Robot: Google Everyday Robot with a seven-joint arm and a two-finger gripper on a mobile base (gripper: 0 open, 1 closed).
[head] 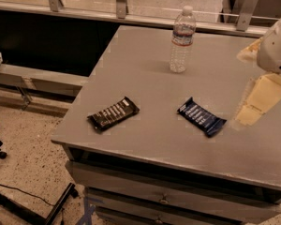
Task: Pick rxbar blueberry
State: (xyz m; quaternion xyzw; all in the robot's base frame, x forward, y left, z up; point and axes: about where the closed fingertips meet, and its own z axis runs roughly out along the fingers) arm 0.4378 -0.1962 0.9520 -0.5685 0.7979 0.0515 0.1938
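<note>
1. Layout, left to right. The black-wrapped bar (pixel 113 114) lies flat near the front edge of the grey table (pixel 145 78), well apart from the gripper (pixel 253 108) and farthest from it toward the left of the view. Do not select it. The water bottle (pixel 181 39) stands upright toward the rear of the table, beyond the gripper and to its left in the view. The rxbar blueberry (pixel 201 117) lies flat and at a diagonal near the front edge, between the black-wrapped bar and the gripper. It is the item nearest the gripper tip but not touching it.

2. Gripper state. The gripper hangs at the right edge of the view, over the table and angled down toward the rxbar blueberry. It is open. It holds no item.

3. Step in hand, as judged: approach to the rxbar blueberry.
- Centre the gripper over the middle of the wrapper, not over a crimped end.
- Rotate it so the jaws close across the short width of the diagonal bar.
- Descend close to the table surface, because the bar is thin.
- Risk: a shallow or off-centre closure is likely to slide the bar rather than lift it.
</note>
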